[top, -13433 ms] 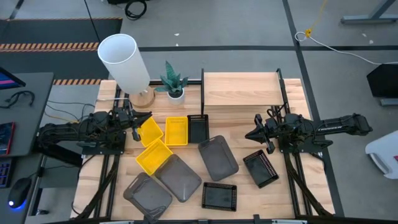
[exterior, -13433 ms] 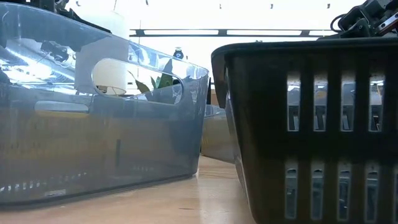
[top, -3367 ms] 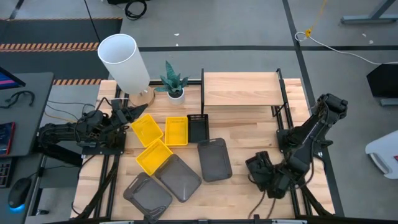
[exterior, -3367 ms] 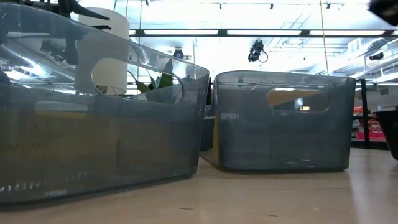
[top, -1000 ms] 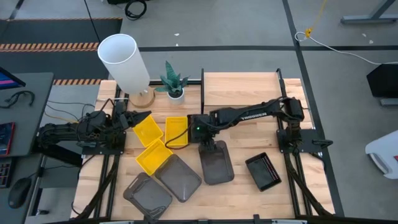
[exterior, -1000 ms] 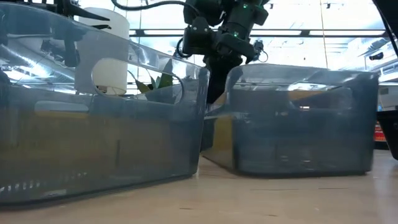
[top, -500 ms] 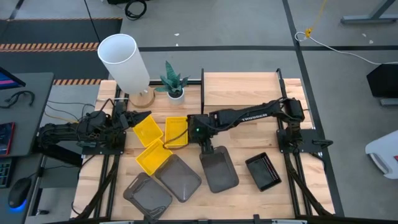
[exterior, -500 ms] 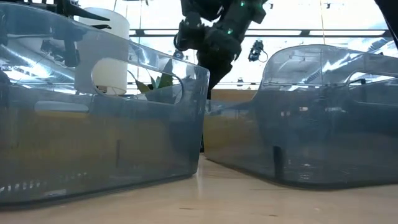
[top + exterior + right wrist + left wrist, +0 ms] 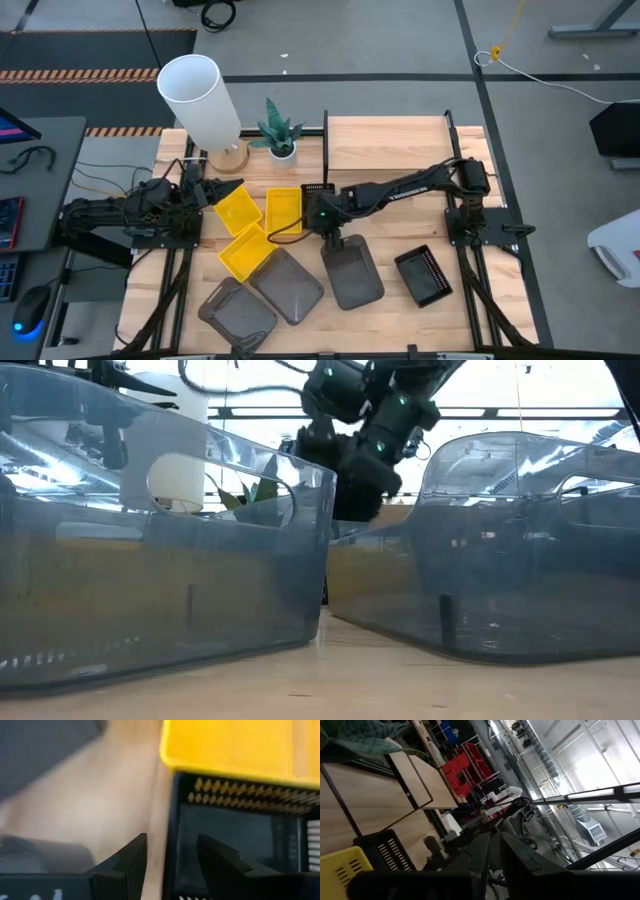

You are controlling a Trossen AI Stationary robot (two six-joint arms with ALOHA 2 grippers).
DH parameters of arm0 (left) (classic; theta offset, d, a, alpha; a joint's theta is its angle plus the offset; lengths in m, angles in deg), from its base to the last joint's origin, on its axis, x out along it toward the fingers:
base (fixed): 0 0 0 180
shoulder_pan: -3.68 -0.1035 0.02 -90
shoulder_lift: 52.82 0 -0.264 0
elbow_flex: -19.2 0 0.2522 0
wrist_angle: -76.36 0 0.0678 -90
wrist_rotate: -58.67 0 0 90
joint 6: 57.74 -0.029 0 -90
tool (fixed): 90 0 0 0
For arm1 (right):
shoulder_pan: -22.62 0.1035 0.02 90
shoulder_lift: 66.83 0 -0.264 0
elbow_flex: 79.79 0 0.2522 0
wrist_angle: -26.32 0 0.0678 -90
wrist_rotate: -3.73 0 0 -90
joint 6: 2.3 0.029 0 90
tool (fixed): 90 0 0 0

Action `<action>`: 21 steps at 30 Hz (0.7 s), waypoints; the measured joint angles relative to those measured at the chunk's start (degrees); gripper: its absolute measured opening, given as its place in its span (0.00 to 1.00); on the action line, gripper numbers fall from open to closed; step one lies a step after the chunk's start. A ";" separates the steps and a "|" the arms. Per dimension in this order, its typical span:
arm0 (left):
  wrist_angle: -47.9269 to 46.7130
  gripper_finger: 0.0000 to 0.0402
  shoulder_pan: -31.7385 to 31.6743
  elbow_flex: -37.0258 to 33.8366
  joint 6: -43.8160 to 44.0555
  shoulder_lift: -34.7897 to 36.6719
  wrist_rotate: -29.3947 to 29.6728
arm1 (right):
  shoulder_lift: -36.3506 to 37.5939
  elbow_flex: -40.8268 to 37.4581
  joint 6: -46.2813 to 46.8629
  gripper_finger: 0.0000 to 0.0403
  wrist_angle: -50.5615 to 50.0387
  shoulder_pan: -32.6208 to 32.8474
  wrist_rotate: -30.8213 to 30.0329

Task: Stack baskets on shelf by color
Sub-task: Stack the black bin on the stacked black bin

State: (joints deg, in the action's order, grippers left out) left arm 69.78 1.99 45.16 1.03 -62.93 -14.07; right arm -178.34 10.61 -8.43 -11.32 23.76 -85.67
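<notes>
Reaching across the middle of the tabletop (image 9: 400, 240), the right end effector (image 9: 322, 218) hovers over the black mesh basket (image 9: 318, 203) beside the yellow baskets; its fingers (image 9: 127, 857) stand spread, straddling that basket's wall with nothing clamped. A grey basket (image 9: 352, 270) lies just in front of it, toward the near edge, and two more grey baskets (image 9: 288, 284) sit at the near left corner. Another black basket (image 9: 420, 274) rests alone near the right edge. The shelf (image 9: 388, 143) stands at the far edge, its board bare. The left end effector (image 9: 200, 190) waits at the left edge, its two fingers (image 9: 482, 851) close together, holding nothing.
</notes>
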 joint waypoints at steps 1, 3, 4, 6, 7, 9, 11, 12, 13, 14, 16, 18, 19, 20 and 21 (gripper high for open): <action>-0.01 0.13 0.00 0.01 0.00 0.00 0.01 | -0.02 -0.54 -0.03 0.44 0.39 -0.03 -0.96; -0.05 0.13 0.00 0.01 0.00 0.00 0.01 | -0.01 -1.30 -0.21 0.43 1.55 0.01 -2.23; -0.05 0.13 0.00 -0.01 0.00 0.00 -0.01 | -0.01 -1.69 -0.55 0.42 1.70 0.01 -2.32; -0.09 0.13 0.00 0.01 0.01 0.00 -0.01 | -0.01 -2.42 -1.44 0.39 1.36 0.01 -2.32; -0.09 0.13 0.00 0.01 0.00 0.00 -0.01 | -0.01 -2.65 -1.50 0.37 1.36 0.01 -2.29; -0.09 0.13 0.00 0.01 -0.02 0.00 -0.47 | -0.01 -3.11 -1.53 0.32 1.76 -0.01 -0.69; -0.09 0.13 0.00 0.01 -1.42 0.00 -1.62 | -0.01 -3.82 -1.52 0.27 1.44 0.00 1.12; -0.09 0.13 0.00 0.01 -2.68 0.00 -2.37 | -0.01 -4.09 -1.52 0.23 1.26 0.09 1.64; -0.09 0.13 0.00 0.01 -4.07 0.00 -3.05 | -0.01 -4.14 -1.42 0.20 1.02 0.19 2.07; -0.11 0.13 0.00 0.01 -5.08 0.00 -3.42 | -0.01 -4.14 -1.31 0.17 0.86 0.31 2.23; -0.09 0.13 0.00 0.00 -5.42 0.00 -3.60 | -0.01 -3.88 -1.17 0.09 0.18 0.64 2.32; -0.09 0.13 0.00 0.01 -5.40 0.00 -3.51 | 0.01 -3.09 -1.21 0.03 -0.53 1.00 3.26; -0.07 0.13 0.00 0.01 -5.40 0.00 -3.51 | 0.03 -2.44 -1.29 0.02 -0.97 1.21 4.03; -0.09 0.13 0.00 0.01 -5.40 0.00 -3.51 | 0.03 -1.60 -1.42 0.03 -1.74 1.46 4.56; -0.09 0.13 0.00 0.01 -5.40 0.00 -3.51 | 0.03 -0.50 -1.60 0.03 -2.93 1.77 4.74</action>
State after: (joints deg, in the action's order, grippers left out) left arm 69.69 1.99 45.17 -4.37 -62.93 -17.57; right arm -178.31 10.10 -10.03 -14.25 25.53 -80.93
